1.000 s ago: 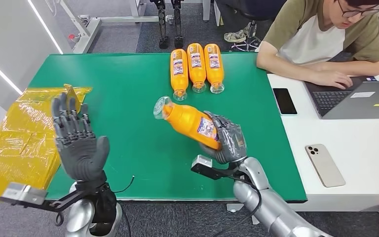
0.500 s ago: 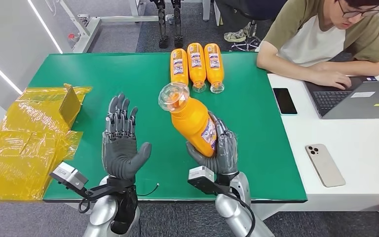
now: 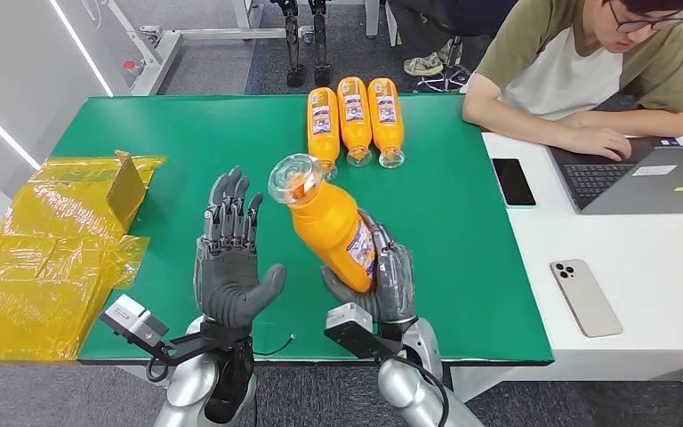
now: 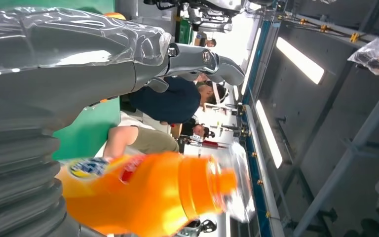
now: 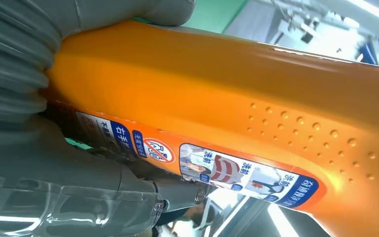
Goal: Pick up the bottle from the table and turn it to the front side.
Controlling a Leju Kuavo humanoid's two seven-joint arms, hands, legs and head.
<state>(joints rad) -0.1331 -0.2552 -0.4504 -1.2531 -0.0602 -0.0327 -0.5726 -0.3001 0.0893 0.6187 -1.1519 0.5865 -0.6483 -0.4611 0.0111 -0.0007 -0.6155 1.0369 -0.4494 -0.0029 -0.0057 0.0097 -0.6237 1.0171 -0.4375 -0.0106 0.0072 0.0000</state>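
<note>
**A:** ok so where's the bottle (image 3: 331, 227) at right now?

**B:** Up off the green table (image 3: 187, 142), in the right hand (image 3: 380, 278). Fingers are wrapped round the lower half, palm behind it, so that's a proper grip. The bottle is tilted, clear cap end up and leaning over toward the left hand (image 3: 229, 258). In the head view the label shows as a strip along the bottle's right edge, next to the fingers.

**A:** and the left hand, is it on it too?

**B:** Nope. It's raised just beside the bottle with the palm facing the head camera, fingers straight and spread apart, thumb sticking out toward the bottle. Holding nothing. There's a clear gap between it and the orange body in the head view. The left wrist view has the bottle (image 4: 143, 195) lying across the frame past the grey thumb, cap a bit blurred.

**A:** right wrist cam any use?

**B:** Mostly orange plastic tbh. You get the bottle (image 5: 256, 98) pressed into the hand, a patch of raised dots on it, and the label strip with blue and red print.

**A:** what else is on the table?

**B:** Three more bottles (image 3: 354, 120) lying side by side at the far edge, caps pointing toward the robot. Yellow wrapping (image 3: 44, 249) is heaped off the left side. On the right a person (image 3: 578, 62) sits at a white desk (image 3: 640, 294) on a laptop (image 3: 649, 178), with two phones (image 3: 513, 181) lying flat on the desk.
</note>
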